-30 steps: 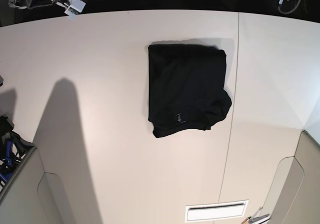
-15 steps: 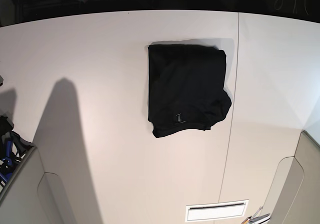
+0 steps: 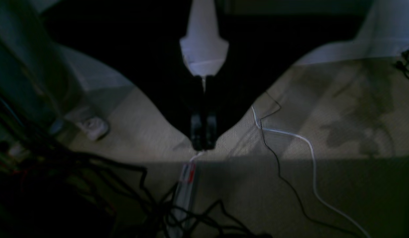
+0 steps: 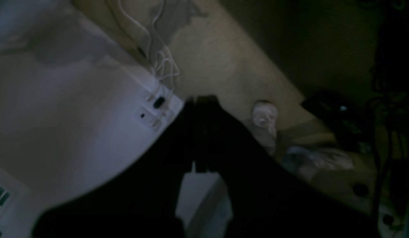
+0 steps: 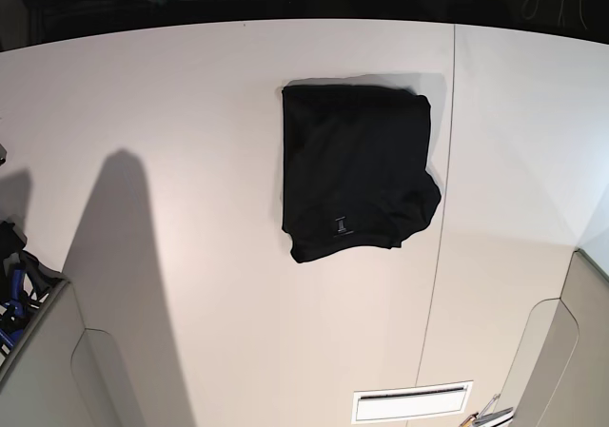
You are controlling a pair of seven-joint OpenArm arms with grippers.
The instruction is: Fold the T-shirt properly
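Nothing on the tabletop has shifted since the earlier base frames: the T-shirt point(image 5: 357, 170) lies just as it did, while at the far edge the dark clutter has changed, with small white fittings now showing where a moment ago there were none. Folded into a compact black rectangle, the shirt rests on the white table point(image 5: 190, 113), its small pale label point(image 5: 341, 224) near the lower edge and one rounded corner bulging out beside the table's seam point(image 5: 442, 189). No arm reaches over it; both grippers are well clear of the cloth and off the table altogether.

From the left wrist view, the left gripper point(image 3: 203, 138) hangs with its dark fingers pressed together, empty, above beige carpet point(image 3: 340, 109); a white cable point(image 3: 300, 140) and a black one trail just beside it, and what may be a power strip point(image 3: 186, 188) lies below its tips. The right gripper point(image 4: 201, 109), dim and blurred, likewise looks closed on nothing, with a white wall with a power socket beside it.
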